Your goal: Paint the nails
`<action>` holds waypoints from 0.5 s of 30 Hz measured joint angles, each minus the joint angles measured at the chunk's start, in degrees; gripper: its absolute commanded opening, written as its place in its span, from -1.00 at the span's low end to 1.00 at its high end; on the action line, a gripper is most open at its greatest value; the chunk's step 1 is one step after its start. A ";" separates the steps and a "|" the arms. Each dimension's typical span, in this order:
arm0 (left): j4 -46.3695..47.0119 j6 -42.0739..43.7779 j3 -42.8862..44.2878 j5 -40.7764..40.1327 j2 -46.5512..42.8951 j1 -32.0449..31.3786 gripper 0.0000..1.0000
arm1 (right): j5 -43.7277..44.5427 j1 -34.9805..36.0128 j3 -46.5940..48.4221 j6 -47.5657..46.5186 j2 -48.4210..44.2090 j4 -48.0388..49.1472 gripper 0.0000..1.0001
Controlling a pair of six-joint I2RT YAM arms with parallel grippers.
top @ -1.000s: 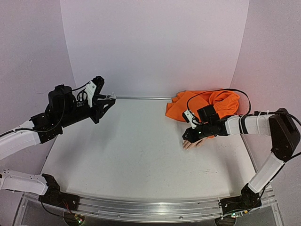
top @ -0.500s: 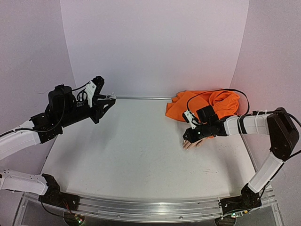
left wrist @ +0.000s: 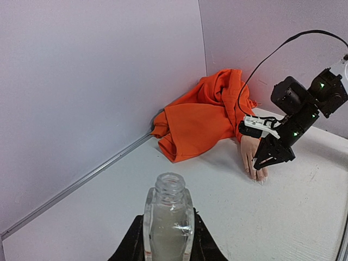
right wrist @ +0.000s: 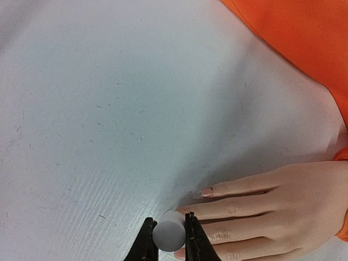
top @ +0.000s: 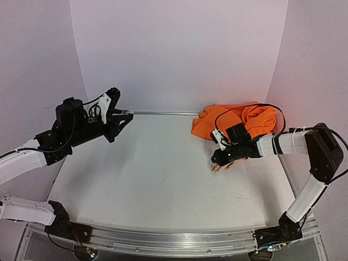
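Pinching a round white cap by smooth nails, right gripper; left gripper clamped on clear bottle.

A: Top view: right tool covers most of the mannequin hand. Only fingertips poke out, too small to read.
B: Right wrist: one of the nails shows. The white round piece hides the next fingertips. Wrist cropped at the right edge.
A: Left wrist: bottle base and left tool cropped at the bottom.
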 measured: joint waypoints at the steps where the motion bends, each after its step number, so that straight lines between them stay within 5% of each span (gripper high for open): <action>1: 0.00 0.00 0.00 0.00 0.00 0.00 -1.00 | 0.02 0.00 0.00 0.00 0.11 0.00 -1.00; 15: 0.00 0.00 0.00 0.02 0.00 0.09 -1.00 | 0.55 0.00 0.00 0.00 1.11 0.33 -1.00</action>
